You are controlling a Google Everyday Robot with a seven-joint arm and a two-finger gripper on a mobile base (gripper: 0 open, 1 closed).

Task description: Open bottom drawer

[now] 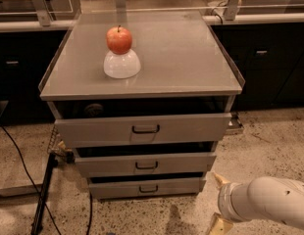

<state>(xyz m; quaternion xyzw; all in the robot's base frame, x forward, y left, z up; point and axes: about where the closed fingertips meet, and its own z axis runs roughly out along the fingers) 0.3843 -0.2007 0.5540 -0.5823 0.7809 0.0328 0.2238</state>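
Observation:
The grey metal cabinet (142, 58) has three drawers stepped down in size. The bottom drawer (108, 188) is the narrowest and shallowest, low near the floor, with a small dark loop handle (148, 188) at its centre. A dark gap shows above its front. My gripper (216, 202) is at the lower right, just right of the bottom drawer's right end and apart from it. Its two tan fingers (219, 179) point left toward the cabinet and stand spread, holding nothing. The pale arm (269, 204) runs off to the right.
A red apple (119, 39) sits on an upturned white bowl (122, 64) on the cabinet top. The mid-sized drawer (103, 165) and the widest drawer (93, 130) are above. Black cables and a dark pole (44, 190) lie on the floor at left. Dark cabinets (269, 58) stand behind.

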